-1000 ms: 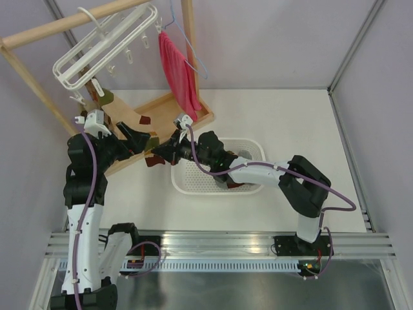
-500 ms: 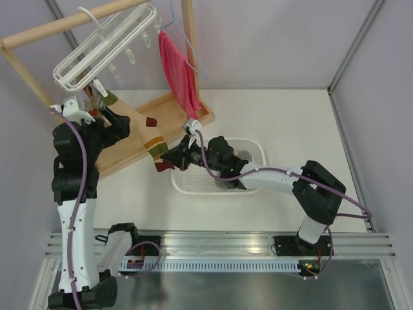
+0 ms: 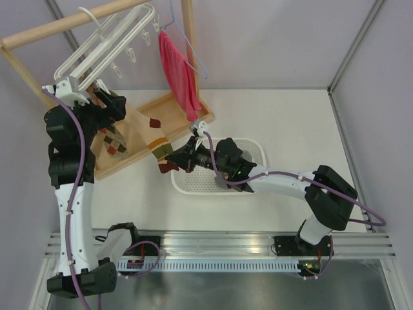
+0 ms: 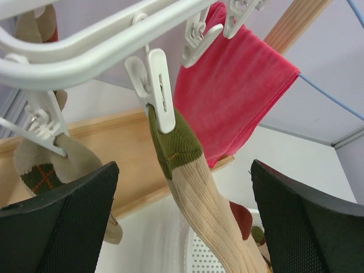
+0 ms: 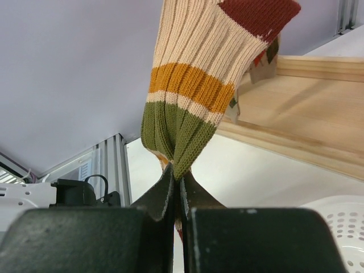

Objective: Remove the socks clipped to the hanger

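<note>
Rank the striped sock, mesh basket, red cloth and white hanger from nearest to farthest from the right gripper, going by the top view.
1. striped sock: pinched in the right gripper, touching it.
2. mesh basket: close by, its near-left corner just under the gripper.
3. red cloth: hanging farther back, slightly right.
4. white hanger: farthest, at the back left.

A wooden drying rack [image 3: 169, 105] stands at the far-left corner of the worktop, its flat base board lying on the surface. A red cloth [image 3: 177, 71] hangs from a thin blue wire hanger [image 3: 194, 53] beside the rack's upright post. A white mesh basket [image 3: 191, 179] sits near the worktop's middle.
</note>
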Robot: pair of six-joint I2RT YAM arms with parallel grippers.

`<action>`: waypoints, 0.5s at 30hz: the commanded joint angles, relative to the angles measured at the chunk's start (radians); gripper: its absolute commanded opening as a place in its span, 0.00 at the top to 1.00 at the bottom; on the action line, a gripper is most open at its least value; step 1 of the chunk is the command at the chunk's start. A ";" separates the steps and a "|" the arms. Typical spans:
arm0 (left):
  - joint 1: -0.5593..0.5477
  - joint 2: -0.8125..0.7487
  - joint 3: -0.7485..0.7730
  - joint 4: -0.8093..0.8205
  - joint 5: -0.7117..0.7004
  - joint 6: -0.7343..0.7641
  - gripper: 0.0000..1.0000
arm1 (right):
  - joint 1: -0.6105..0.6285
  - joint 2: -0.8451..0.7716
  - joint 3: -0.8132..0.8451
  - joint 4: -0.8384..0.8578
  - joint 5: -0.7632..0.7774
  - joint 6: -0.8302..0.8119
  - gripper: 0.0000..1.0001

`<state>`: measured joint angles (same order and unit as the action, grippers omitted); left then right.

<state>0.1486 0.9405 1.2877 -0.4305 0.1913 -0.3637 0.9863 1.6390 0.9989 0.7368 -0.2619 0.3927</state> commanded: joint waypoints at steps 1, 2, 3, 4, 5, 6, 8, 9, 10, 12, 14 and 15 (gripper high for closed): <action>0.020 0.018 0.039 0.104 0.077 0.011 0.00 | 0.006 -0.060 -0.016 0.036 -0.025 -0.009 0.99; 0.023 0.043 0.050 0.105 0.088 0.009 0.00 | 0.006 -0.067 -0.019 0.032 -0.023 -0.011 0.99; 0.026 0.050 0.056 0.105 0.094 0.006 0.01 | 0.005 -0.080 -0.020 0.027 -0.023 -0.009 0.99; 0.037 0.060 0.056 0.111 0.106 -0.006 0.01 | 0.005 -0.087 -0.023 0.024 -0.023 -0.011 0.99; 0.046 0.067 0.055 0.122 0.117 -0.018 0.01 | 0.006 -0.091 -0.023 0.013 -0.023 -0.011 0.99; 0.058 0.067 0.047 0.136 0.126 -0.032 0.01 | 0.005 -0.100 -0.022 0.007 -0.023 -0.011 0.99; 0.101 0.061 0.021 0.197 0.157 -0.082 0.01 | 0.005 -0.111 -0.025 -0.007 -0.023 -0.014 0.99; 0.130 0.060 0.015 0.214 0.178 -0.098 0.01 | 0.005 -0.120 -0.025 -0.010 -0.025 -0.015 0.99; 0.141 0.061 0.010 0.237 0.186 -0.121 0.01 | 0.005 -0.123 -0.025 -0.013 -0.025 -0.017 0.99; 0.158 0.078 0.010 0.256 0.221 -0.141 0.01 | 0.006 -0.131 -0.029 -0.017 -0.026 -0.017 0.99; 0.170 0.090 0.004 0.280 0.241 -0.161 0.01 | 0.005 -0.133 -0.028 -0.019 -0.030 -0.017 0.99; 0.172 0.092 -0.002 0.294 0.263 -0.170 0.01 | 0.005 -0.133 -0.028 -0.017 -0.031 -0.012 0.99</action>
<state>0.3092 1.0203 1.2953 -0.2363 0.3641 -0.4625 0.9863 1.5360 0.9817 0.7162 -0.2668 0.3893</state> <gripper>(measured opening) 0.994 0.020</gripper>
